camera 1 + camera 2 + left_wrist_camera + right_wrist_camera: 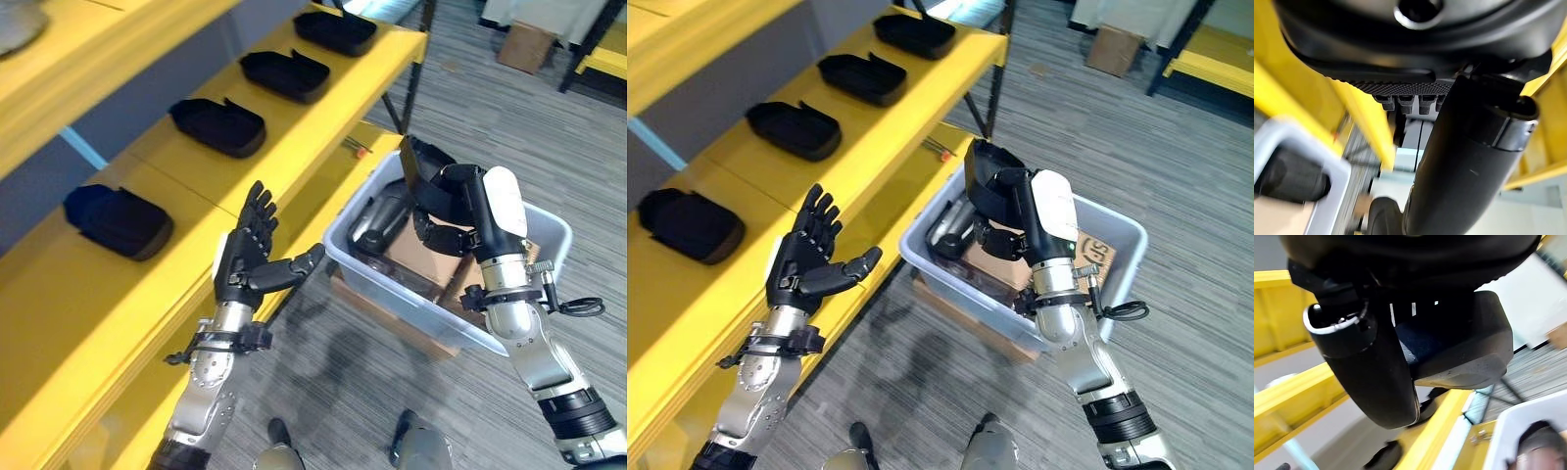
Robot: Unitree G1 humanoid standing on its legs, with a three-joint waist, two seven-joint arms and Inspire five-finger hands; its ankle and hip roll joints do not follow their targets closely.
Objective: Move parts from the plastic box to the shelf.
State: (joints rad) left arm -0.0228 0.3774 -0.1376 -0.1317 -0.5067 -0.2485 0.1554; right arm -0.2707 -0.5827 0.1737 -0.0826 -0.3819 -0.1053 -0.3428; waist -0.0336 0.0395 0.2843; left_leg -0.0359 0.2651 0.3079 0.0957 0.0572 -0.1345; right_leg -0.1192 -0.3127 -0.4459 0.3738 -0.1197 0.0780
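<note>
On the left stands the yellow shelf (294,137), and four black parts lie on it in a row: the nearest part (120,221), the second part (219,126), the third part (286,75) and the far part (336,32), each apart from the next. In front of the shelf edge the left hand (247,262) is raised with palm facing right, its fingers straight and spread, the thumb pointing to the right; it holds nothing. To the right, the plastic box (549,235) sits on a cardboard box (392,318) on the grey floor. Inside it lie more dark parts (377,227) beside a brown carton (423,262). The right hand (1004,201) is above the box, its fingers and thumb curled around a black part (985,181), which is lifted over the box rim.
</note>
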